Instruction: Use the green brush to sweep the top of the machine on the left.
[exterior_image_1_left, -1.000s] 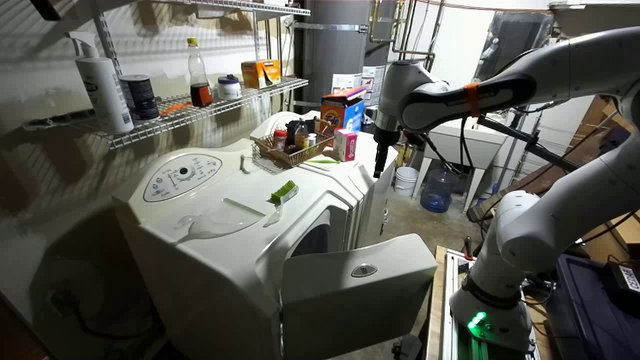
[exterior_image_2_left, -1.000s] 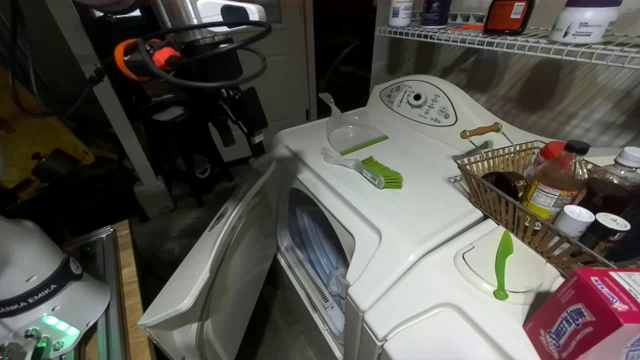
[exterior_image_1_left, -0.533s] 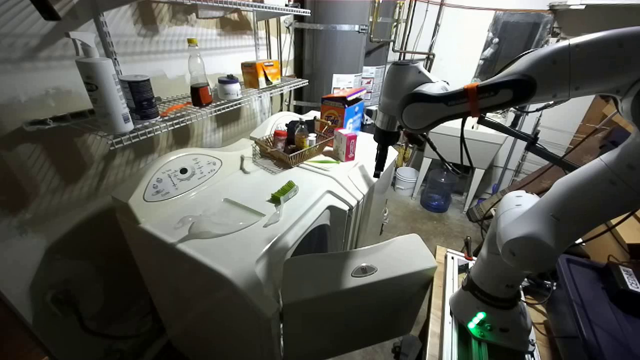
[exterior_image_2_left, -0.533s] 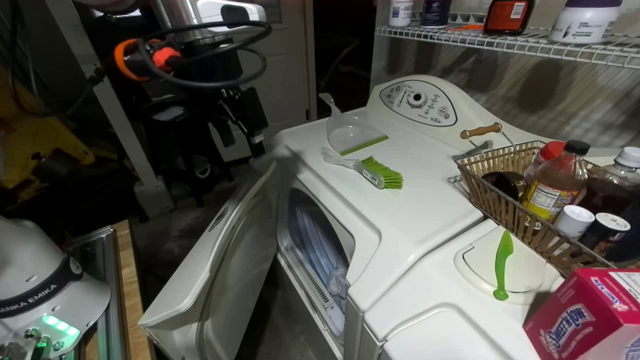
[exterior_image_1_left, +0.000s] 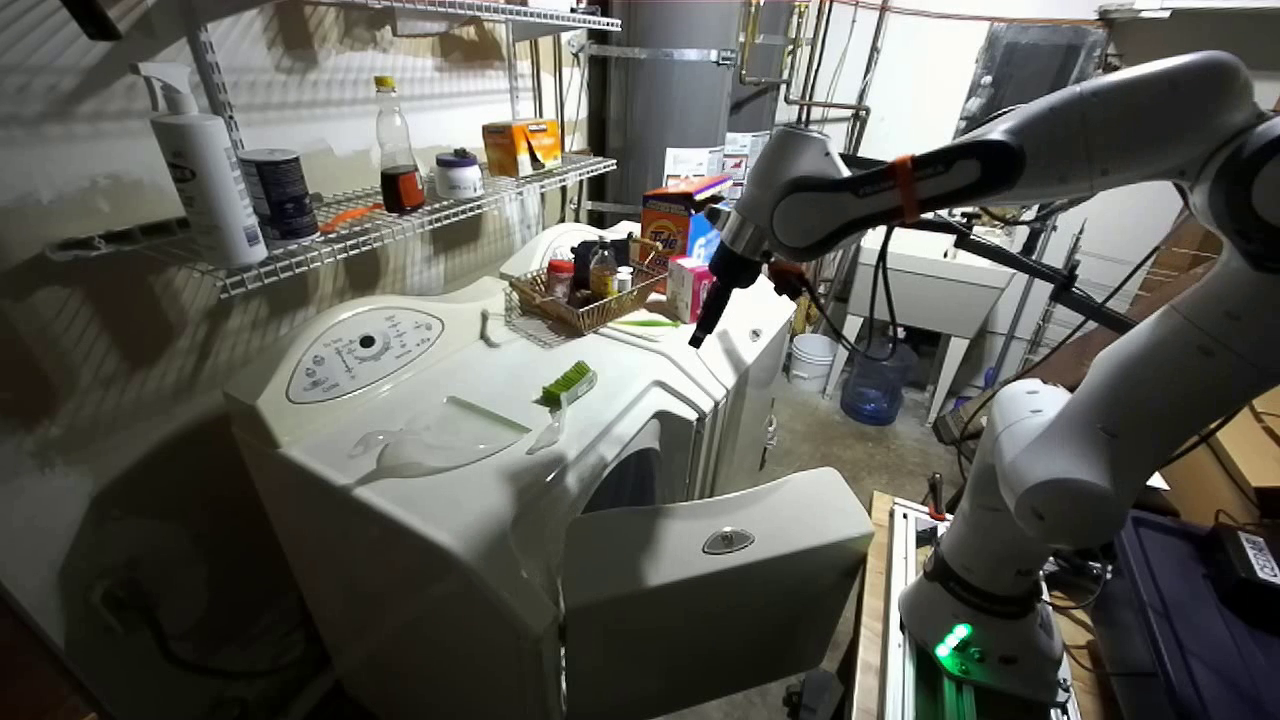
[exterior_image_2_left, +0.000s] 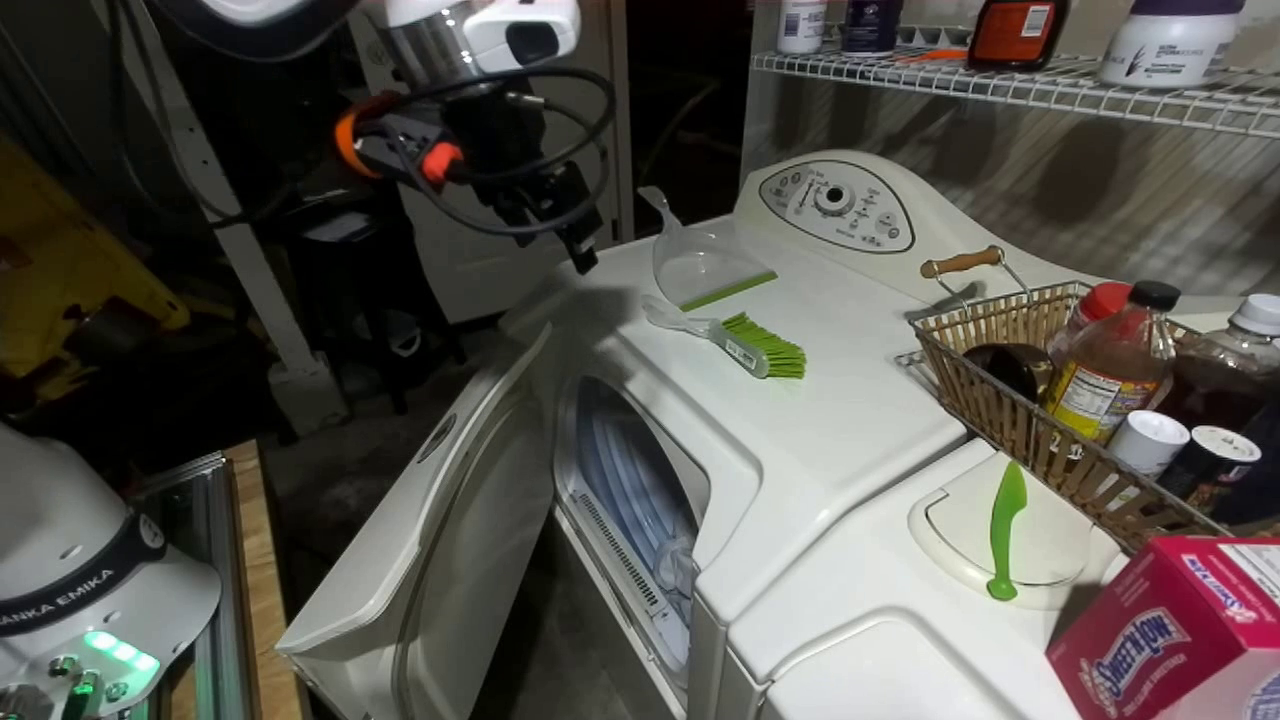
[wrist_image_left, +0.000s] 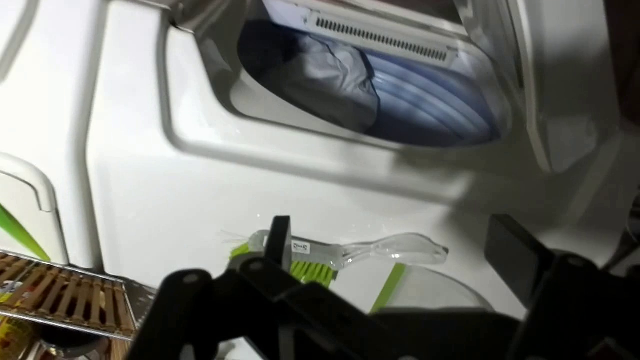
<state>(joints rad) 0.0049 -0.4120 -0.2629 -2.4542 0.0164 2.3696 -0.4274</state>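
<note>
The green brush (exterior_image_1_left: 568, 384) lies on the white machine's top, bristles green and handle clear. It also shows in the other views (exterior_image_2_left: 745, 350) (wrist_image_left: 320, 253), apart from my gripper. The machine (exterior_image_2_left: 860, 350) has a rounded back panel with a dial; its top also shows in the wrist view (wrist_image_left: 200, 200). My gripper (wrist_image_left: 397, 235) is open and empty. In the wrist view its fingers appear on either side of the brush handle, and one finger covers part of the brush head. In both exterior views my gripper (exterior_image_1_left: 697, 340) (exterior_image_2_left: 585, 258) hangs tilted above the machine's front edge.
A clear dustpan (exterior_image_2_left: 710, 265) with a green lip lies beside the brush. The machine's front door (exterior_image_1_left: 720, 590) stands open. A basket of bottles (exterior_image_2_left: 1040, 460), a green spreader (exterior_image_2_left: 1006, 530) and a pink box (exterior_image_2_left: 1150, 640) are beside it. A wire shelf (exterior_image_1_left: 400, 225) hangs above.
Within the last half second my arm has swung the gripper toward the machine's top and tilted it. The brush, dustpan and machine have not moved.
</note>
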